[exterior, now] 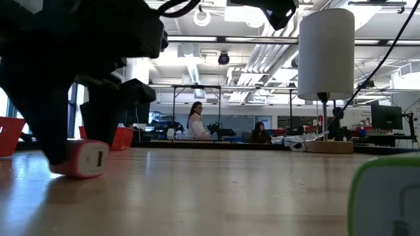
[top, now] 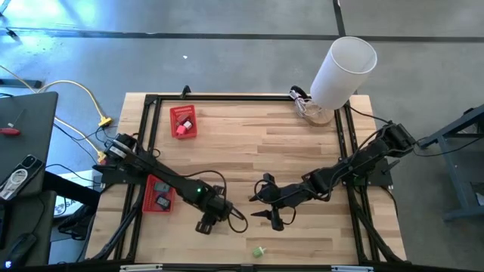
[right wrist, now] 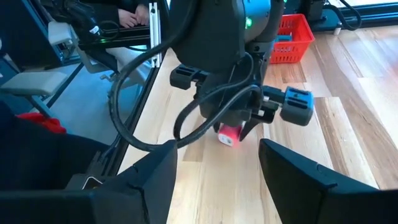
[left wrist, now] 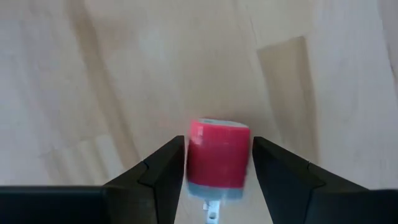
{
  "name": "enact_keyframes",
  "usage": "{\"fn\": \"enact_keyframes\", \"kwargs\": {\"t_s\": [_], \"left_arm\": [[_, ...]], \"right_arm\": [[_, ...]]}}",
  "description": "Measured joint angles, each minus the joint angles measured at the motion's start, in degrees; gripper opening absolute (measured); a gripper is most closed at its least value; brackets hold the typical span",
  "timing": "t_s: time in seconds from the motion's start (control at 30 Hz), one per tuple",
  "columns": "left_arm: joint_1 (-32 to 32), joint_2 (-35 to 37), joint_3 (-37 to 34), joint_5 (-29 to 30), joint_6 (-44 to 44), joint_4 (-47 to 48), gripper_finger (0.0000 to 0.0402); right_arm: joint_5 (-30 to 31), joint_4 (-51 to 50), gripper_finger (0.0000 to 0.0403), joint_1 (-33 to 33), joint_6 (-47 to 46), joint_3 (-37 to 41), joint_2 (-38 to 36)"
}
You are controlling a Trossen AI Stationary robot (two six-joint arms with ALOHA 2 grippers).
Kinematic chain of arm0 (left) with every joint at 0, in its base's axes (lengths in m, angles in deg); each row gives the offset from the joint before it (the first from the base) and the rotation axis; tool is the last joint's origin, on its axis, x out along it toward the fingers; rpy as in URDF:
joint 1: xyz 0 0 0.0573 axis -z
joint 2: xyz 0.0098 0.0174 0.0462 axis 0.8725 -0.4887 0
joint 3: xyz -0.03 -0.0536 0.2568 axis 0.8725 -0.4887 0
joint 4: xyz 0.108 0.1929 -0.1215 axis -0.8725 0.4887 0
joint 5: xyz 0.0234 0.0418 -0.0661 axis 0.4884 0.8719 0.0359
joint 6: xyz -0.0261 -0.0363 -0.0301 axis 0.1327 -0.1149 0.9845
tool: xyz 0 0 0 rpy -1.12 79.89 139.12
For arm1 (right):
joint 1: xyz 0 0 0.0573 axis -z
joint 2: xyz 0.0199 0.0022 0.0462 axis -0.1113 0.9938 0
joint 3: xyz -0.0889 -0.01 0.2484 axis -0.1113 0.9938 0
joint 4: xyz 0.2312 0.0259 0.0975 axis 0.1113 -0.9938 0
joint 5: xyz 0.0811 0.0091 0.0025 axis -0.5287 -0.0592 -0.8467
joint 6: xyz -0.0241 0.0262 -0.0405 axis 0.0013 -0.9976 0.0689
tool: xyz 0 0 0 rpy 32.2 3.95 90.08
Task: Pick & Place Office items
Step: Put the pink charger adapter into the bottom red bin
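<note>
A red thumb-sized piece with white ends (left wrist: pixel 217 160) lies on its side on the wooden table; it also shows in the low view (exterior: pixel 85 159) and the right wrist view (right wrist: pixel 229 135). My left gripper (left wrist: pixel 217 142) (top: pixel 205 224) points down over it, open, one finger close on each side. My right gripper (top: pixel 268 210) (right wrist: pixel 219 149) is open and empty just right of it, above the table. A green piece (top: pixel 259 251) (exterior: pixel 387 196) lies near the front edge. In the high view my left gripper hides the red piece.
One red mesh basket (top: pixel 184 121) stands at the far left with pieces in it, and another (top: pixel 159 195) lies under my left arm. A big white cylinder (top: pixel 344 68) stands at the far right corner. People sit in the room beyond the table.
</note>
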Motion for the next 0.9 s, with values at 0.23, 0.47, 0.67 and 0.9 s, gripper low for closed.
{"fn": "enact_keyframes", "kwargs": {"t_s": [0.23, 0.47, 0.67, 0.9], "left_arm": [[-1.13, 0.0, -1.91, -2.71, -0.37, -2.37, 0.0176], [-1.13, 0.08, -2.47, -5.2, 1.11, -2.52, 0.0123], [-1.24, 0.15, -2.86, -5.67, 1.71, -2.68, 0.0123], [-1.22, 0.62, -2.9, -6.04, 0.84, -1.81, 0.0123]], "right_arm": [[-0.13, -0.01, 0.0215, 0.0, -1.11, 0.0, 0.0], [-0.13, 0.0, 0.0215, -0.33, -1.11, 0.0, 0.0], [-0.12, 0.0, 0.0215, -0.31, -1.11, 0.0, 0.0], [-0.13, -0.02, 0.0215, -0.31, -1.11, 0.0, 0.0]]}}
